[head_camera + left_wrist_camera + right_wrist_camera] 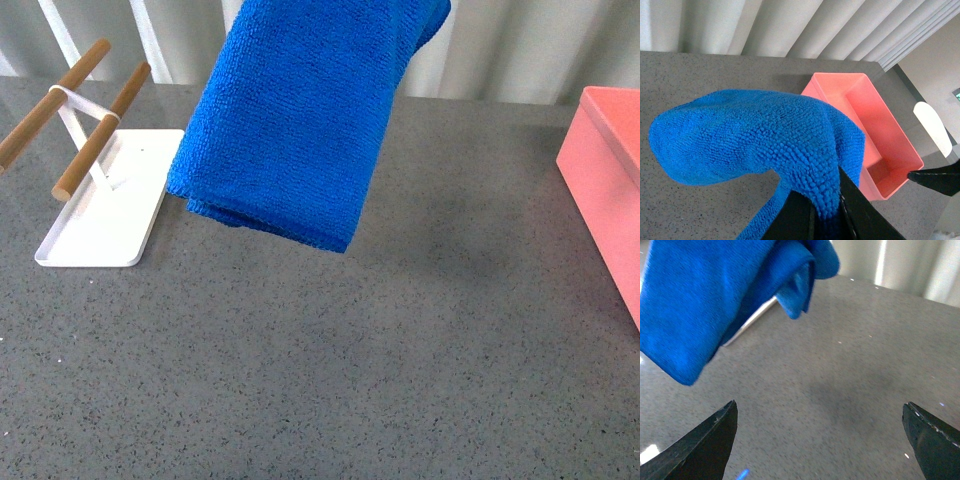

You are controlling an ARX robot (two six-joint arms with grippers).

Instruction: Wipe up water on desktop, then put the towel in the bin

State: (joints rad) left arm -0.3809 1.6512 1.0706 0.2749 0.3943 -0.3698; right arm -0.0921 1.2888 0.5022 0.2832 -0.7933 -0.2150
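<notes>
The bright blue towel (295,120) hangs folded in the air above the dark grey speckled desktop (330,360), its top running out of the front view. My left gripper (827,207) is shut on the towel (755,137), its black fingers (860,210) pinching a bunched fold. The salmon-pink bin (610,170) stands at the right edge of the desktop; the left wrist view shows the bin (880,130) with nothing inside. My right gripper (820,410) stands open over bare desktop (840,380), with the towel (700,300) hanging beyond it. I see no water.
A flat white tray (105,215) with two wooden rods (100,130) sits at the back left. A pale pleated curtain (500,40) runs behind the desktop. In the left wrist view a black tip (935,177) shows beside the bin.
</notes>
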